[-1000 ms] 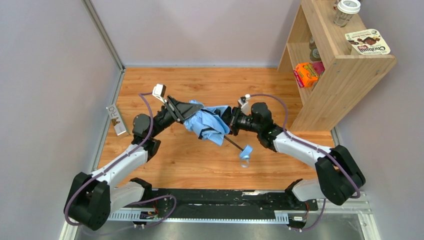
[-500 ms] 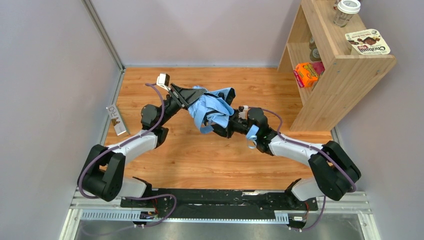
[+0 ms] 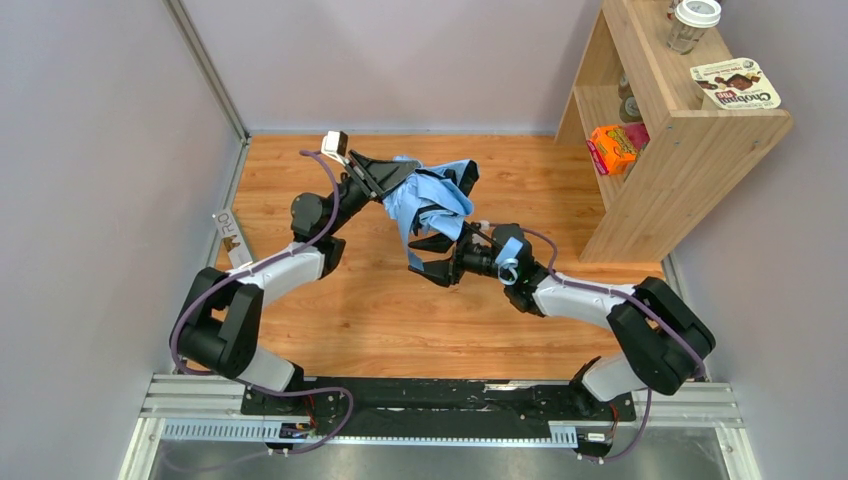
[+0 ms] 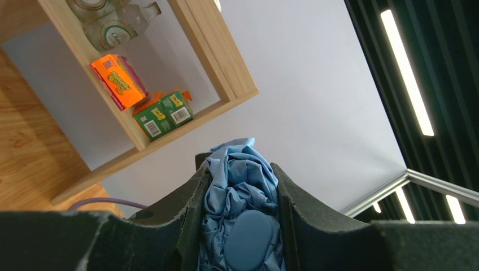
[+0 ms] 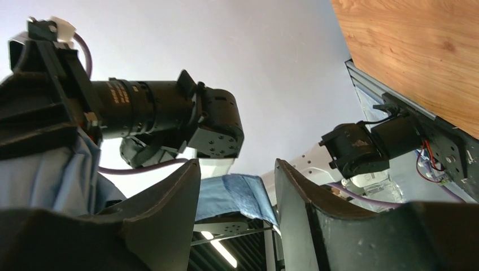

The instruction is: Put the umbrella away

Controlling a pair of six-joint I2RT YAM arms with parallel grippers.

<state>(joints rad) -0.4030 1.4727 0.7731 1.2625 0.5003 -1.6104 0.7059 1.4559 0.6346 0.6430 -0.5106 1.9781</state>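
The umbrella [image 3: 432, 200] hangs above the wooden floor as a crumpled sky-blue bundle. My left gripper [image 3: 388, 180] is shut on its upper left part. In the left wrist view the blue fabric [image 4: 240, 192] fills the gap between the fingers, with a smooth blue oval piece [image 4: 252, 240] low in it. My right gripper [image 3: 432, 257] sits just under the bundle, open, its two dark fingers apart. A light blue strap [image 5: 234, 195] shows beyond its open jaws. The small light blue handle [image 3: 510, 253] lies over the right wrist.
A wooden shelf unit [image 3: 690, 150] stands at the back right, with an orange box [image 3: 612, 148] inside and a cup [image 3: 693, 22] and a snack box [image 3: 737, 83] on top. A small card [image 3: 234, 240] lies by the left wall.
The right gripper has opened beneath the bundle. The left gripper has carried the umbrella up and farther back. The handle has swung onto the right wrist.
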